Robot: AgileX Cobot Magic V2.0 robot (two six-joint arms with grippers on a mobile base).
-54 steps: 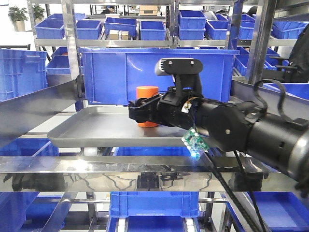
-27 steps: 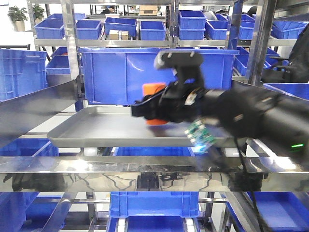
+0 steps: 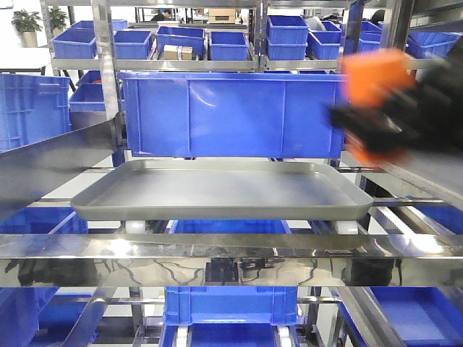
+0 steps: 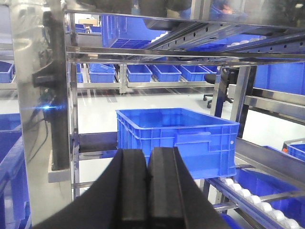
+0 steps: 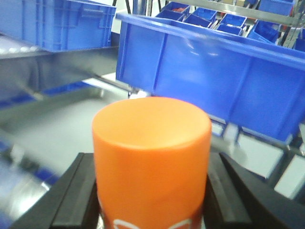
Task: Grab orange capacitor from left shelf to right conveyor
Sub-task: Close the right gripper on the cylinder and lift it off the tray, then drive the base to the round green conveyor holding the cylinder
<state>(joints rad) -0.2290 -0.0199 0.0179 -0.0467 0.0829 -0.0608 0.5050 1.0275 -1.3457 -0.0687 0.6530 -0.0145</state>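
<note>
Fingers (image 5: 71, 195) of the right gripper (image 5: 152, 193) are pressing on both flanks of the orange capacitor (image 5: 151, 152), holding it between them in the right wrist view. In the front view the capacitor is showing as an orange blur at the right edge, higher than the grey tray (image 3: 217, 212) of the left shelf (image 3: 217, 254) and off to its right, with the dark gripper smeared around it. Nothing is standing on the tray. Left gripper (image 4: 148, 186) is hanging among steel racks, its two fingers closed against each other on nothing, facing a blue bin (image 4: 178, 138).

Step in hand, as judged: the pick is done and the carry towards the right conveyor is under way. The conveyor is not appearing in any view. Next move is calling for a swing further right, clear of the shelf uprights, then a descent until the base is meeting the belt, and only then parting fingers.

Orientation: the flat round top is facing the wrist camera, so the long axis is running roughly upright between the fingers. White print is just peeking in at the lower frame edge. Blur is preventing any reading of tilt in the front view.
</note>
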